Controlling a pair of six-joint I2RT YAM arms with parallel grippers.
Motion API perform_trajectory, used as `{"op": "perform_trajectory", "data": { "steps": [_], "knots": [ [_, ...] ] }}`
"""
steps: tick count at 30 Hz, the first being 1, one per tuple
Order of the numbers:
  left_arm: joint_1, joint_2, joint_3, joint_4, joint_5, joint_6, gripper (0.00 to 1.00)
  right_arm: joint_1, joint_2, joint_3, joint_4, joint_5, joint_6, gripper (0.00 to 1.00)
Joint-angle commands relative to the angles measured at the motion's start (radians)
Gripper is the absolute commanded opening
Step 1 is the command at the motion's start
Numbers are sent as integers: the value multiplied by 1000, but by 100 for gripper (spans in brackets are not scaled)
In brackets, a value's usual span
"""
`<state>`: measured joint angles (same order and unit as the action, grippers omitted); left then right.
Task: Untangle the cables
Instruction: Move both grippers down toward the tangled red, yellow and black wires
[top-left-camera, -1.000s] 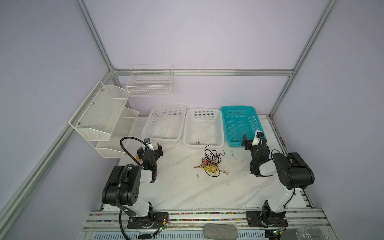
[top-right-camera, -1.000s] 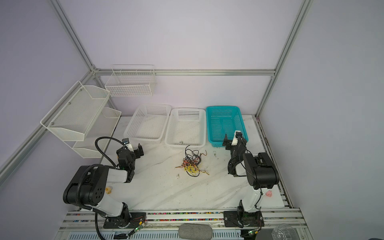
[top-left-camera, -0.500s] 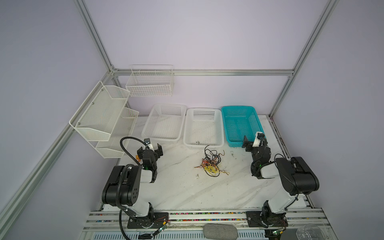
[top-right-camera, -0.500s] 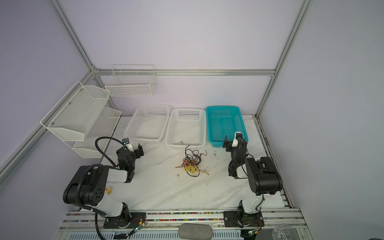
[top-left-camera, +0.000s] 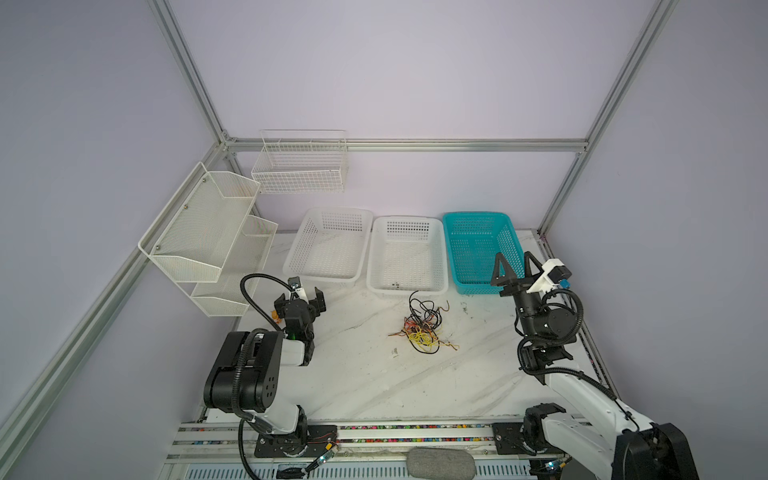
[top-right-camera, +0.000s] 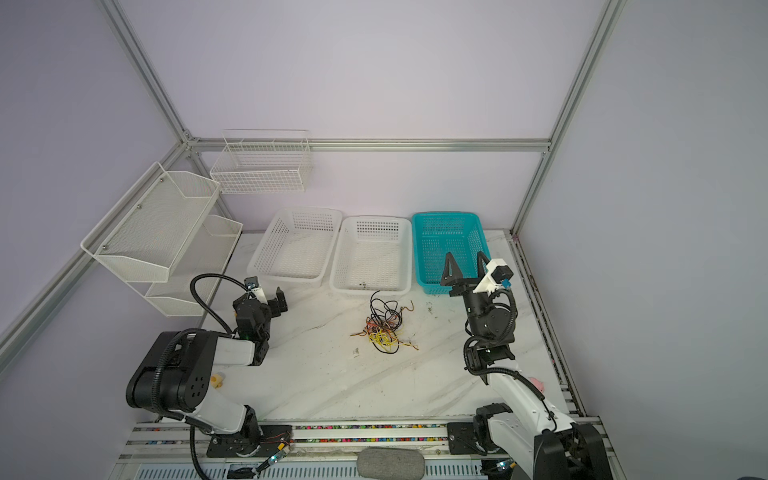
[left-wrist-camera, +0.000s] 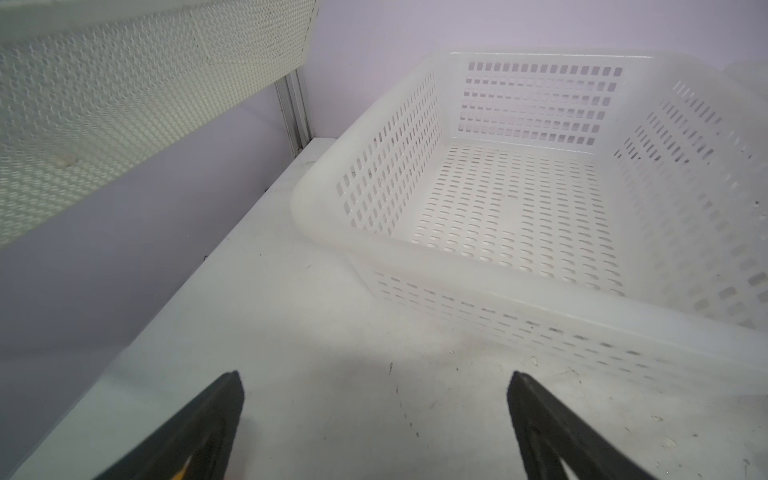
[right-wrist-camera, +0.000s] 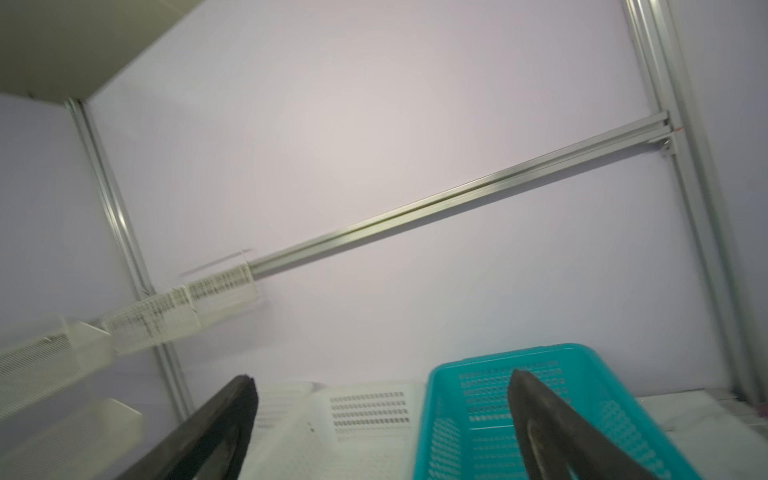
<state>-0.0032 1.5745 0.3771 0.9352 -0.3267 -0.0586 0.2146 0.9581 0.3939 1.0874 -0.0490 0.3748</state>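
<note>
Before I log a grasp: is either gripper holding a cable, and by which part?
Nothing is held. The left gripper and right gripper both stand open and empty; the cables lie tangled on the table.

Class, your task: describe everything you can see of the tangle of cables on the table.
The cables form one loose knot of thin, floppy wires: black loops toward the back, orange-brown strands in the middle, yellow ones at the front, and a few ends straggling outward. The heap lies flat on the white marbled table, in front of the middle white basket. Its rearmost black loop reaches the basket's front wall, but contact cannot be told. Nothing else touches it.
</note>
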Motion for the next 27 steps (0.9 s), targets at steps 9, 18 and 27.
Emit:
{"op": "perform_trajectory", "data": {
  "steps": [9,18,27],
  "knots": [
    [-12,-348,115,-484,-36,-84,100,31,152,166,-347,-213,436,97],
    [-10,-589,358,-981,250,-421,99,177,267,362,-710,-170,148,97],
    [-8,-850,253,-931,536,-651,100,355,322,404,-1044,-84,35,75]
  ]
}}
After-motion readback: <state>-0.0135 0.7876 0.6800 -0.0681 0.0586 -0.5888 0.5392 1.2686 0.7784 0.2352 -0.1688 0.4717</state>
